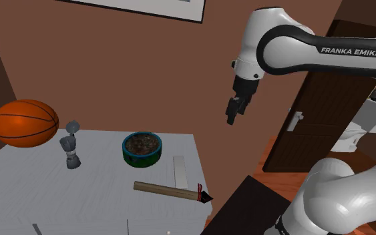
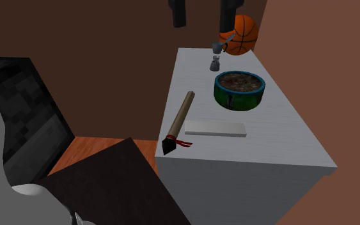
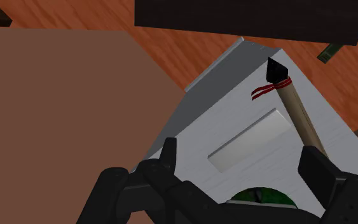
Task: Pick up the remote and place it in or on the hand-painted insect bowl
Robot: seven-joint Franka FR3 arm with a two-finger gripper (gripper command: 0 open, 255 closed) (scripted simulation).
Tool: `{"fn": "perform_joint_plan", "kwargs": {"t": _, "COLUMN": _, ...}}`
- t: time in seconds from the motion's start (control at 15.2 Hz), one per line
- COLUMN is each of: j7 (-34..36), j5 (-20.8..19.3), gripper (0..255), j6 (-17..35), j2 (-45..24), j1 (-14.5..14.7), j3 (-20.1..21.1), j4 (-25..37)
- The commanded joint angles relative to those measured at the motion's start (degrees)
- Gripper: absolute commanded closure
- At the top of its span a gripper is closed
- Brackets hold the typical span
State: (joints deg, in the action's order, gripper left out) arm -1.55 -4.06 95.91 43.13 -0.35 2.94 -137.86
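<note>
Gripper (image 1: 232, 120) hangs wide open, empty; stick (image 1: 166, 190) lies just beside remote (image 1: 179, 171), bowl (image 1: 139, 159) nearby.

The green bowl (image 3: 260, 195) lay mostly hidden behind the gripper (image 3: 240, 154); one end of the wooden stick (image 3: 301, 114) was covered by a finger (image 3: 327, 178).

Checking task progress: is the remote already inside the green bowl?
No, the flat grey remote lies on the white table beside the green bowl, not in it.
</note>
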Motion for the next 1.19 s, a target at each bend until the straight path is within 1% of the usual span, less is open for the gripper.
{"fn": "perform_joint_plan", "kwargs": {"t": 0.0, "j7": 0.0, "j5": 0.0, "gripper": 0, "j6": 0.0, "j2": 0.0, "j1": 0.0, "j3": 0.0, "j4": 0.0}}
{"fn": "perform_joint_plan", "kwargs": {"t": 0.26, "j7": 5.98, "j5": 1.7, "gripper": 0, "j6": 7.63, "j2": -4.0, "j1": -0.72, "j3": 2.01, "j4": -4.01}}
{"fn": "perform_joint_plan", "kwargs": {"t": 0.59, "j7": 13.31, "j5": 3.39, "gripper": 0, "j6": 17.59, "j2": -11.18, "j1": -1.69, "j3": 4.56, "j4": -7.14}}
{"fn": "perform_joint_plan", "kwargs": {"t": 0.86, "j7": 19.17, "j5": 4.13, "gripper": 0, "j6": 25.63, "j2": -18.54, "j1": -2.61, "j3": 6.53, "j4": -8.03}}
{"fn": "perform_joint_plan", "kwargs": {"t": 1.12, "j7": 25.22, "j5": 4.01, "gripper": 0, "j6": 33.38, "j2": -27.05, "j1": -3.66, "j3": 8.31, "j4": -7.46}}
